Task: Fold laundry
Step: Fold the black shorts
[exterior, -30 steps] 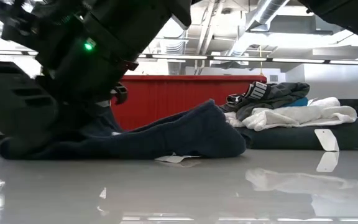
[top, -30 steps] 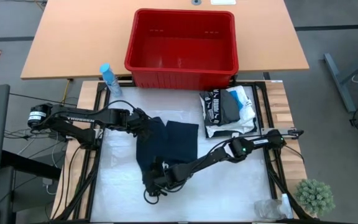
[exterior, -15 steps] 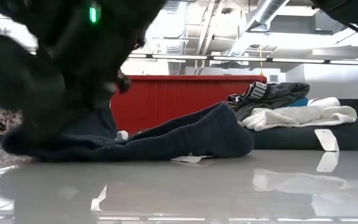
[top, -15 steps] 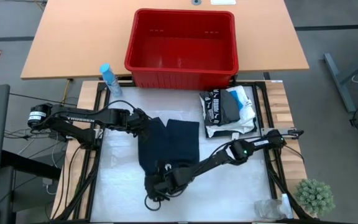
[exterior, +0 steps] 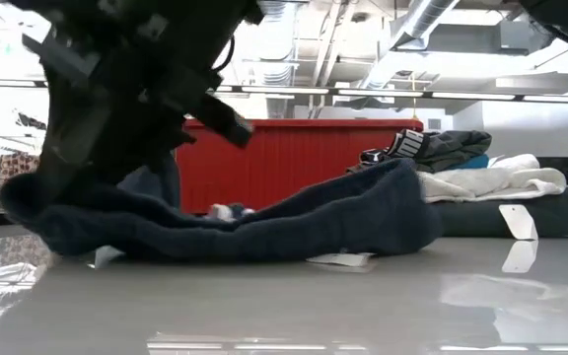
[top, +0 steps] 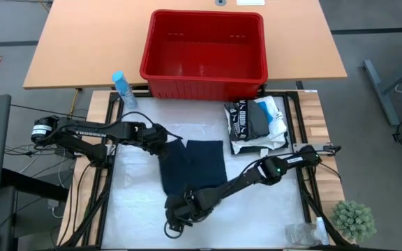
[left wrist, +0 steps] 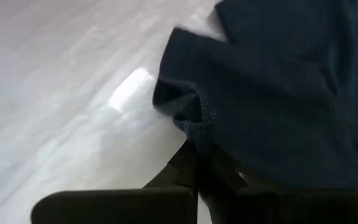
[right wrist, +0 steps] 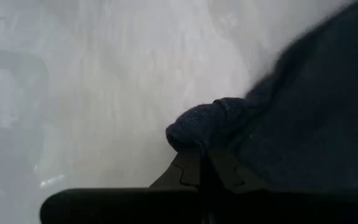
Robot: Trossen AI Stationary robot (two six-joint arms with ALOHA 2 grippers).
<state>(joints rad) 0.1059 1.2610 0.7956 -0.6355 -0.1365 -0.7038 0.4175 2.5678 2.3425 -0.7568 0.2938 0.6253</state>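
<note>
Across the middle of the white table (top: 271,216) lay the dark garment (top: 190,164), its long axis running from the left gripper (top: 160,137), pinched on the far corner, to the right gripper (top: 175,213), pinched on the near hem, whose fingertips showed in the right wrist view.

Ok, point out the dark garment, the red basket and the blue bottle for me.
dark garment (top: 190,164), high view, on the flat middle of the cloth.
red basket (top: 204,78), high view, on its near wall.
blue bottle (top: 123,90), high view, on its body beside the basket.
</note>
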